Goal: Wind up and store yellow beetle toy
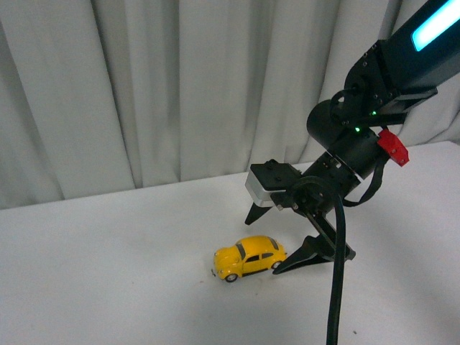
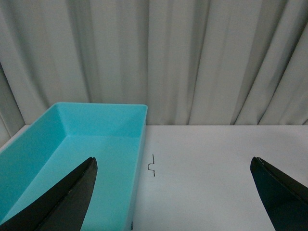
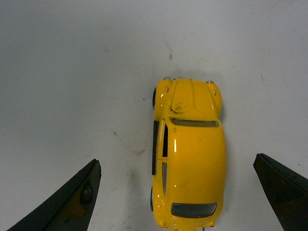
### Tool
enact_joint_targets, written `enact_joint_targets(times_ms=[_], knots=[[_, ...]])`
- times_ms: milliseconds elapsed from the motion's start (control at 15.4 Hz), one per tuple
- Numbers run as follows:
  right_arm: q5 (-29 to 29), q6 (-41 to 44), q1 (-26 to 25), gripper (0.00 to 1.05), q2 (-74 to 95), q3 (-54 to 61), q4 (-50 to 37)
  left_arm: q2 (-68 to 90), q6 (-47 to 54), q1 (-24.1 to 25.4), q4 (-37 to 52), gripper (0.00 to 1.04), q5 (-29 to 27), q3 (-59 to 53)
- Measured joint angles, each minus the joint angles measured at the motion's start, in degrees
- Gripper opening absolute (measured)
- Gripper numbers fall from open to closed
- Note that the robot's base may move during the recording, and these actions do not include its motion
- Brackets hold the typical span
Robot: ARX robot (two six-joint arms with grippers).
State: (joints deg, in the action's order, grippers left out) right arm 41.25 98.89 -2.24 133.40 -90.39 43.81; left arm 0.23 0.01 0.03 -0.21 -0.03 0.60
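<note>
The yellow beetle toy [image 1: 249, 258] stands on its wheels on the white table, rounded roof up. My right gripper [image 1: 277, 241] hangs open just behind its rear, one dark finger on each side. From the right wrist the yellow beetle toy [image 3: 190, 154] sits between the wide-spread fingers [image 3: 79, 195], touching neither. My left gripper [image 2: 173, 192] is open over the table with nothing between its fingers; it is out of the front view.
An empty turquoise bin [image 2: 72, 159] stands by the left gripper, against the grey curtain [image 2: 154, 57]. A small bent wire scrap [image 2: 152, 165] lies on the table beside the bin. The right arm's black cable [image 1: 336, 287] hangs near the toy.
</note>
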Motion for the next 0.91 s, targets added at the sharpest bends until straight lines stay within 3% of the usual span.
enact_joint_targets(times_ms=[648, 778, 907], knots=[[-1.8, -2.3, 2.3, 0.97, 3.5, -2.1, -3.2, 0.0, 0.0, 0.0, 0.0, 0.98, 0.0, 0.0], [-1.8, -3.3, 2.5, 0.84, 3.9, -2.2, -4.0, 0.0, 0.0, 0.0, 0.0, 0.98, 0.0, 0.0], [-1.8, -3.7, 2.6, 0.63, 4.2, -2.1, -4.6, 0.0, 0.0, 0.0, 0.0, 0.98, 0.0, 0.0]])
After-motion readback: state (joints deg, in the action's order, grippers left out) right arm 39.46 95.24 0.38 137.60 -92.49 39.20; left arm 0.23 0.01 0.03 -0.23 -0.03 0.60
